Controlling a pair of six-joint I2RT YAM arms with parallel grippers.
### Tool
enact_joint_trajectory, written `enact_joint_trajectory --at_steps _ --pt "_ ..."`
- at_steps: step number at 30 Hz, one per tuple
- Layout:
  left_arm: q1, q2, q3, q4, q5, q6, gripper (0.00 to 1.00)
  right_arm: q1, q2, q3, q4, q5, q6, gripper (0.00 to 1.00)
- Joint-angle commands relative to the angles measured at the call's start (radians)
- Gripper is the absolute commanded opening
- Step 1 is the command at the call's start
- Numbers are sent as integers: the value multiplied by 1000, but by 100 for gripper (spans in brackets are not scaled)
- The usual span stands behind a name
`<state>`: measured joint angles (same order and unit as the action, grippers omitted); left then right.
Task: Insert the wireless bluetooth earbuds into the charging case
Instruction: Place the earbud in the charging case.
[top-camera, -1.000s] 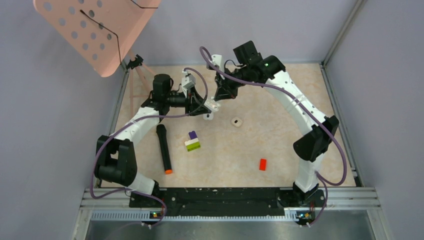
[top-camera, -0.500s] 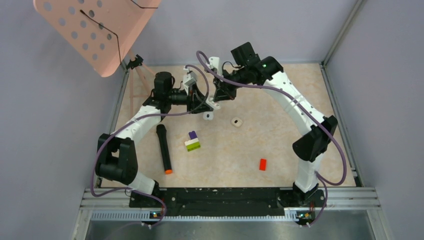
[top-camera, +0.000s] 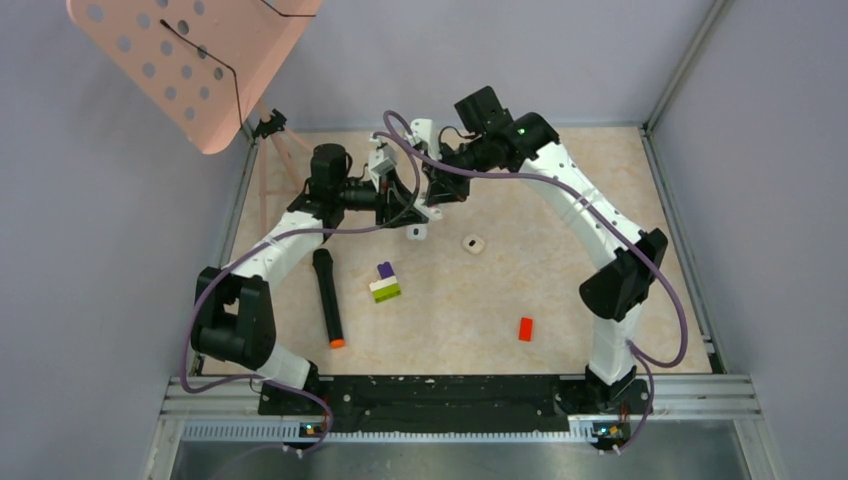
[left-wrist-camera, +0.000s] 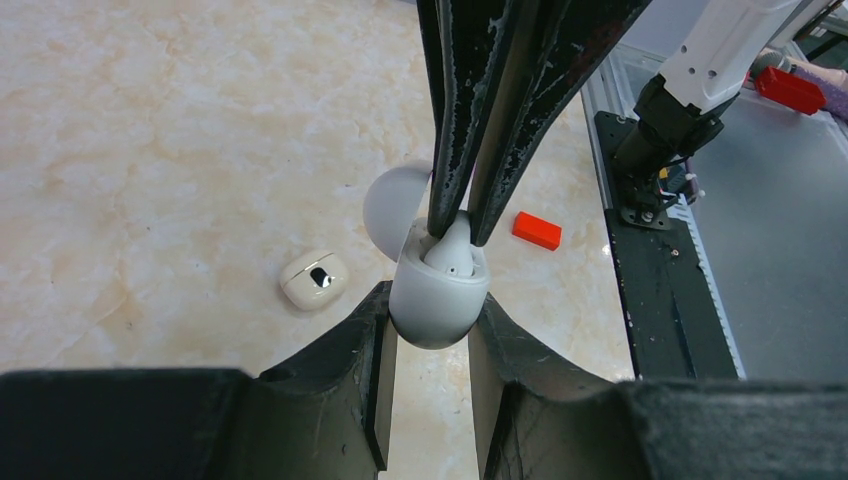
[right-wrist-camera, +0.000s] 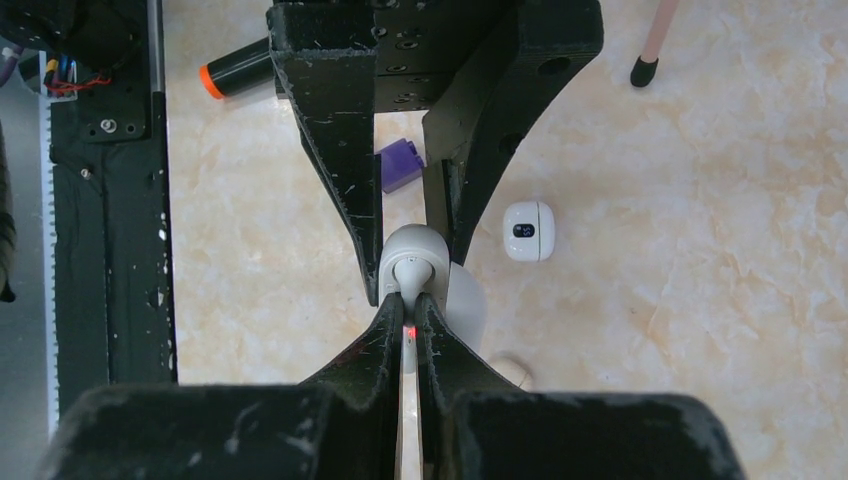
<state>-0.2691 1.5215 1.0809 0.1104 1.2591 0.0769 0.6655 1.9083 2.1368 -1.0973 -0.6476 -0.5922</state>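
My left gripper (left-wrist-camera: 430, 310) is shut on an open white charging case (left-wrist-camera: 438, 292), held above the table with its lid (left-wrist-camera: 395, 205) flipped back. My right gripper (right-wrist-camera: 405, 305) is shut on a white earbud (right-wrist-camera: 408, 272) whose round end sits in the mouth of the case (right-wrist-camera: 410, 245). The left wrist view shows this earbud (left-wrist-camera: 450, 255) between the right fingers (left-wrist-camera: 455, 180), which come down from above. In the top view the two grippers meet at the back centre (top-camera: 425, 200). A second, closed white case (top-camera: 473, 243) lies on the table, also seen in the left wrist view (left-wrist-camera: 314, 280).
A red brick (top-camera: 525, 328) lies front right. Purple and green bricks (top-camera: 385, 282) and a black microphone with an orange tip (top-camera: 327, 297) lie left of centre. A pink perforated panel (top-camera: 200, 60) on a stand hangs over the back left corner. A small pale bit (right-wrist-camera: 510, 370) lies below the grippers.
My right arm has moved slightly left, its gripper staying just over the left gripper. The left gripper has barely shifted and still holds the case.
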Motion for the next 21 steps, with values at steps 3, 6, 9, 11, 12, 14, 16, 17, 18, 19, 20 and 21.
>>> enact_joint_trajectory --at_steps 3,6,9,11,12,14,16,17,18,19,20,21 --pt "-26 -28 32 51 36 35 0 30 38 52 11 13 -13 0" --pt "-25 -29 33 44 29 36 0 33 37 72 11 41 6 8" --pt "-23 -33 25 28 16 37 0 20 -11 73 12 33 9 16" --pt "-20 -35 19 24 14 36 0 4 -59 57 24 6 23 18" --pt "-19 -35 18 23 13 37 0 -4 -89 52 27 1 33 20" --pt "-18 -36 17 21 14 36 0 -22 -123 43 28 -7 50 22" --pt "-17 -34 20 21 14 33 0 -43 -155 23 30 -10 53 26" --pt "-17 -34 20 21 14 32 0 -52 -167 4 37 -10 54 29" --pt "-18 -33 19 21 16 31 0 -61 -183 -36 49 -13 54 34" --pt "-18 -33 20 21 19 31 0 -73 -199 -78 73 -18 54 49" --pt "-18 -33 19 24 22 30 0 -85 -224 -140 135 -22 72 83" --pt "-19 -34 20 26 23 30 0 -94 -249 -214 198 -25 94 97"
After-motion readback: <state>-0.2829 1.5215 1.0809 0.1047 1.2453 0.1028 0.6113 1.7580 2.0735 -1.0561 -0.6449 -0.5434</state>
